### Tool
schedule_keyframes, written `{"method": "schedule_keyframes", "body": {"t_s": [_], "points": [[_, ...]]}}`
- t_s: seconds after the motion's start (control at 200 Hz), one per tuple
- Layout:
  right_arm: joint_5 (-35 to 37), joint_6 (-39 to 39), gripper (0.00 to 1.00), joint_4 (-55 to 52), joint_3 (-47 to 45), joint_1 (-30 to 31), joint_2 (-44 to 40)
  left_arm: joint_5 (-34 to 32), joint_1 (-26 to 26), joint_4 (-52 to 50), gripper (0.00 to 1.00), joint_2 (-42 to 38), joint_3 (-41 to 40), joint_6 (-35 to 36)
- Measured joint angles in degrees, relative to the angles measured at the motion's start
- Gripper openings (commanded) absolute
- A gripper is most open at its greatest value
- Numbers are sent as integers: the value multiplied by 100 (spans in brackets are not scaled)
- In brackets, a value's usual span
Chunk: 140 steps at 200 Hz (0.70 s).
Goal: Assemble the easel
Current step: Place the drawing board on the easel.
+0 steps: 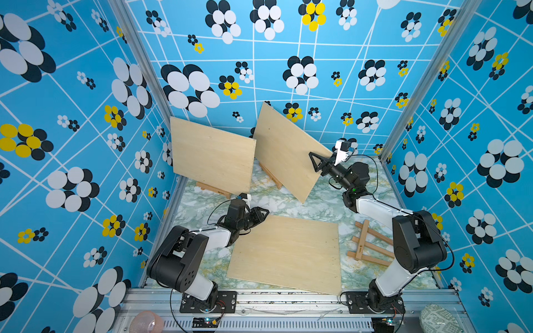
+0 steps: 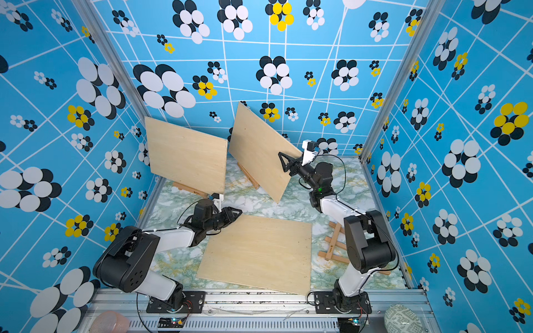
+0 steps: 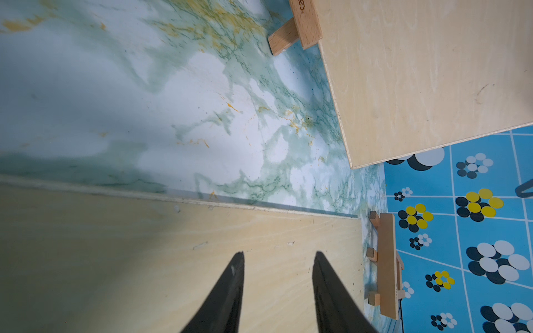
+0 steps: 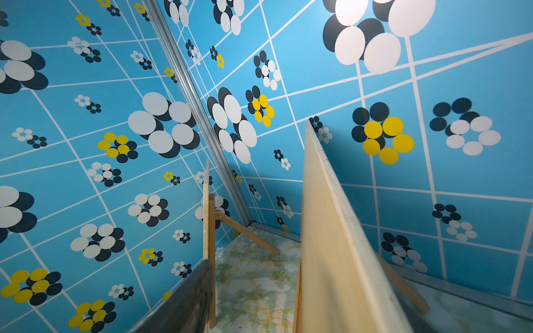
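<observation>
I judge two sets finished: the left board [image 1: 213, 155] and the right board [image 1: 284, 150] stand propped at the back. The right tool [image 1: 313, 162] straddles the right board's edge, jaws apart, not pinching it. The left tool [image 3: 279, 254], released and empty, hovers over the flat board [image 1: 285, 253]. The last easel [image 1: 362, 240], pale wood, lies folded on the worktop [image 1: 277, 204] beside it; next it needs opening and standing up.

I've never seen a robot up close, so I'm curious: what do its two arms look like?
The left arm and right arm match: bulky black joint housings, white links between, each bolted to a black base plate. Thin black cables loop along them. Each ends in black, tapering jaws with a small white camera mount at the wrist. A green light glows on the right arm.
</observation>
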Motion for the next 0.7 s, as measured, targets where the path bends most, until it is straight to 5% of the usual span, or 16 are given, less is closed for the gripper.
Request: {"method": "schedule_keyframes", "body": {"t_s": [0.345,0.7], "points": [[-179,339,73,101,-199,-11,-2,15,0,98,42,146,0,-2],[-535,957,53,636,-201,-28,485,17,0,138,42,282,-2,-4]]}}
